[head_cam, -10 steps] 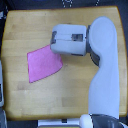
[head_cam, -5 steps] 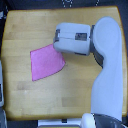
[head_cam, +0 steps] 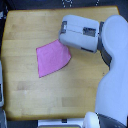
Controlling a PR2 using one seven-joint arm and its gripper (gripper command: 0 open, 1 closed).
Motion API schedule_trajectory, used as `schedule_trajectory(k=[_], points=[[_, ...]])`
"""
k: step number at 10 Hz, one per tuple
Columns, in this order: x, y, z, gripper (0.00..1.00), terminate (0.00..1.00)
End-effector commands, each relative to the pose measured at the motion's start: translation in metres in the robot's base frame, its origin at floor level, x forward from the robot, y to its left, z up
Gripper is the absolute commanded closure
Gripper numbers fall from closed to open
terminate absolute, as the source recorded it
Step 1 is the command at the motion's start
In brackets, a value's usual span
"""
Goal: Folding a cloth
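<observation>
Change: since a second ago I see the arm's head further toward the exterior view's right, and the cloth's upper right corner is still under it; the whole cloth has slid along with the head, to the right and a little up.
Table (head_cam: 30, 30): wooden top, fills most of the view; I see it from above.
Arm (head_cam: 117, 65): white and grey, comes in from the bottom on the exterior view's right and bends across toward the table's middle.
Head of arm (head_cam: 80, 32): boxy white housing with a dark band along its lower edge; it hangs over the table, above the cloth's upper right corner.
Gripper: I cannot see the fingers, the housing covers them, so I cannot tell whether they stand apart or pinch the cloth.
Cloth (head_cam: 51, 59): plain pink, four-sided, lying flat on the table a little toward the exterior view's left of centre; its upper right corner runs up to the housing's edge, the rest is clear of the arm.
</observation>
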Motion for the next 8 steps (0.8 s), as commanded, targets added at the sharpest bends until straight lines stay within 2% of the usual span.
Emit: schedule_trajectory(k=[1, 3, 5, 8], points=[[-0.004, 0.053, 0.043, 1.0, 0.0], [-0.014, 0.093, 0.043, 1.0, 0.0], [-0.04, 0.133, 0.045, 1.0, 0.0], [-0.049, 0.165, 0.046, 1.0, 0.0]])
